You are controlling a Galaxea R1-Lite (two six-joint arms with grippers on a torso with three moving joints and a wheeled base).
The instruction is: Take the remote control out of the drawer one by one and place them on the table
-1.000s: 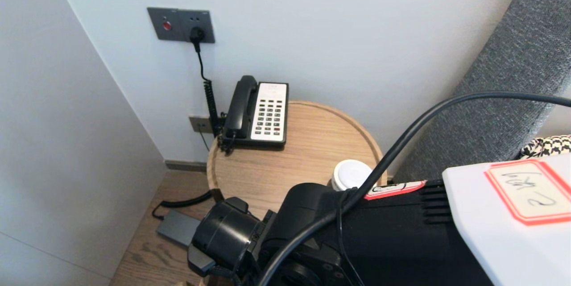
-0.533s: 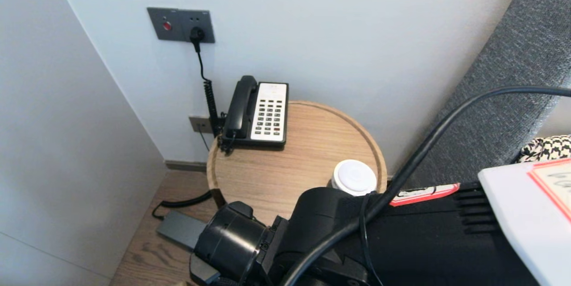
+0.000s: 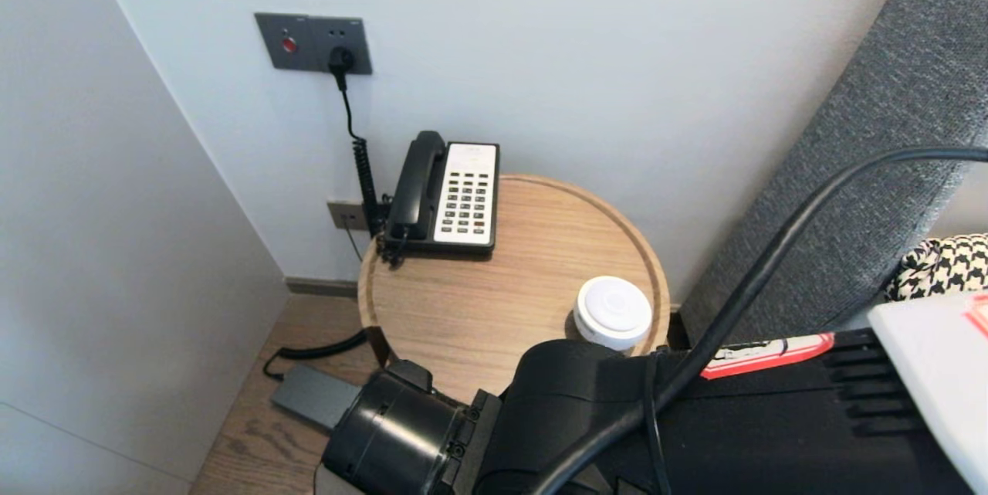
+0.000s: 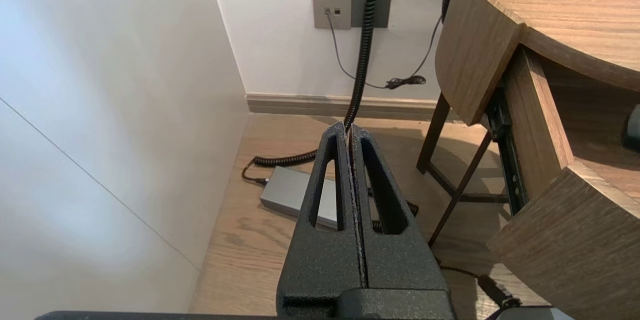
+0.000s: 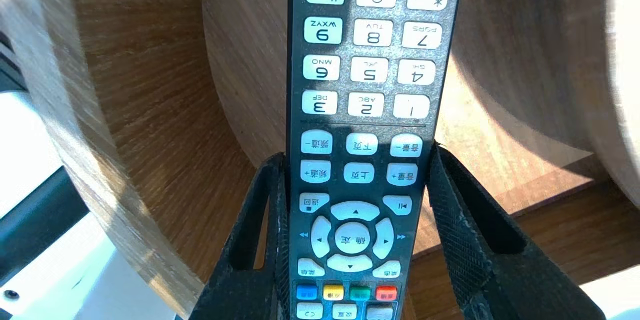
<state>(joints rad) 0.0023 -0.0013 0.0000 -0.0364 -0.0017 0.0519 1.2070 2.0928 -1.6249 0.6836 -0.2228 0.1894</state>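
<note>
My right gripper [image 5: 356, 155] is shut on a black remote control [image 5: 367, 85] with white buttons, gripping its two long edges near the arrow keys. The remote's far end points at the curved wooden side of the round table [image 5: 240, 60]. In the head view only the right arm [image 3: 617, 418] shows, low at the table's near edge; its gripper and the remote are hidden. My left gripper [image 4: 348, 128] hangs shut and empty above the floor, left of the table [image 4: 475, 50].
A black and white desk phone [image 3: 448, 194] sits at the back of the round table [image 3: 478, 310], and a white round lid [image 3: 614, 311] near its front right. A grey adapter [image 3: 309, 394] and coiled cable lie on the floor. A grey upholstered panel [image 3: 872, 171] stands at the right.
The right arm has drawn down and to the right in the head view, uncovering the whole white round lid. The left arm has kept still.
</note>
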